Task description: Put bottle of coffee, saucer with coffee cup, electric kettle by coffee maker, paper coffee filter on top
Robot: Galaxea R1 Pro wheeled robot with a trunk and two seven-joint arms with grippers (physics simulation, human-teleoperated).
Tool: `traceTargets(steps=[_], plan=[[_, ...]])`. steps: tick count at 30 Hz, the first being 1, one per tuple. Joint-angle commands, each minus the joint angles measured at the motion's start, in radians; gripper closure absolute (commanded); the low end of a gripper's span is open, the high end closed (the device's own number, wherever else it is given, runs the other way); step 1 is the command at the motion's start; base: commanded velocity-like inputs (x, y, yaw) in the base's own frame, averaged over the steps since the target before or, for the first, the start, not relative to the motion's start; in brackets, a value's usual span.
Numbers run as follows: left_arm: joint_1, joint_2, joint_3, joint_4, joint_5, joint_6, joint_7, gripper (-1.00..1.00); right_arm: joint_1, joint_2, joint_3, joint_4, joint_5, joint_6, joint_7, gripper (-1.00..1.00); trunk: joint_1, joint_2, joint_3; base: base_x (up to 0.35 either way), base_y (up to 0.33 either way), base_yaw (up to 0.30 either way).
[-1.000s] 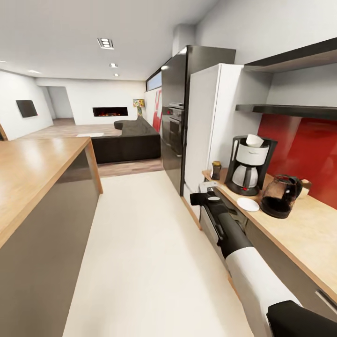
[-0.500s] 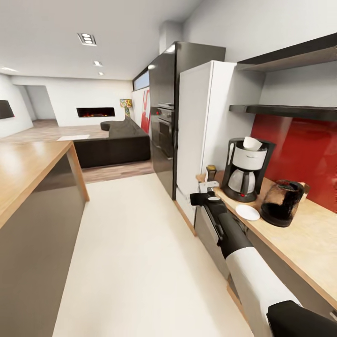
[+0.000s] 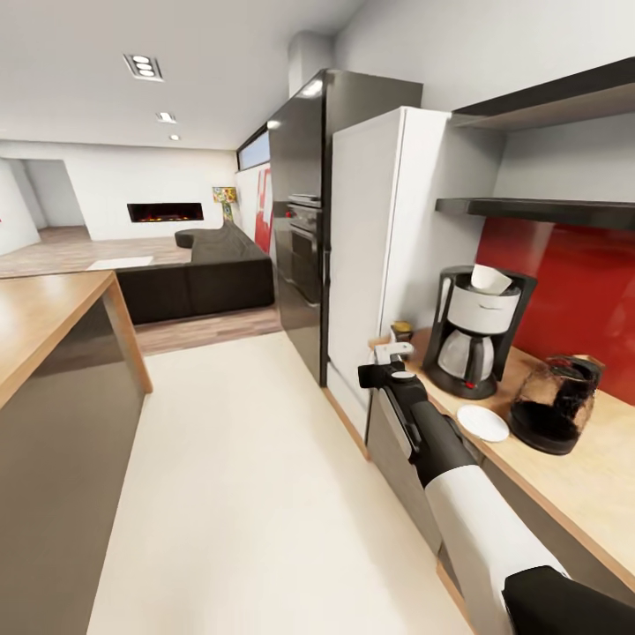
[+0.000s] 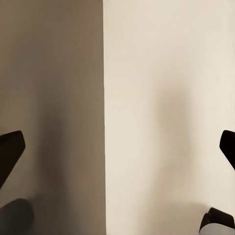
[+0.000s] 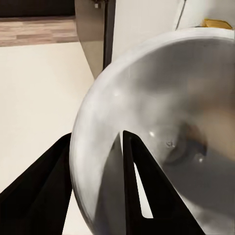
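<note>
Coffee cup (image 5: 161, 98): we are holding it by its rim wall, pinched in the right gripper (image 5: 96, 139), beside the countertop (image 3: 582, 476) end, short of the saucer (image 3: 482, 422); likely light, stiff, slick, chippable; left gripper (image 4: 117, 147) spread, empty

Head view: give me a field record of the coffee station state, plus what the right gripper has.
coffee maker: on countertop, beside the fridge
paper filter: on top of coffee maker
bottle of coffee: on counter, left of maker
saucer: in front of maker, empty
electric kettle: right of saucer
right gripper: shut on white cup
</note>
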Motion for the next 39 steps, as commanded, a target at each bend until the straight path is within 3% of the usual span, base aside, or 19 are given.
traceTargets(steps=[1,12,23,39], plan=[[-0.002,0.000,0.005,0.002,-0.011,-0.005,0.003,-1.00,-0.001,0.000,0.002,0.000,0.004,0.006,-0.002,1.00,0.001,-0.002,-0.002,0.332,0.117,0.000],[-0.002,0.000,0.006,0.002,-0.011,-0.005,0.003,-1.00,-0.001,0.001,0.003,-0.001,0.003,0.005,-0.002,1.00,0.001,-0.002,-0.002,0.308,0.187,-0.006],[-0.002,0.003,0.012,0.044,-0.011,-0.005,0.003,-1.00,-0.001,0.001,0.003,-0.003,0.003,0.005,-0.002,1.00,0.001,-0.002,-0.002,0.233,0.252,-0.228],[-0.002,0.003,0.015,0.045,-0.011,-0.006,0.003,-1.00,-0.001,0.026,0.003,-0.009,-0.018,0.007,-0.003,1.00,0.001,-0.002,-0.002,0.019,0.021,-0.038]])
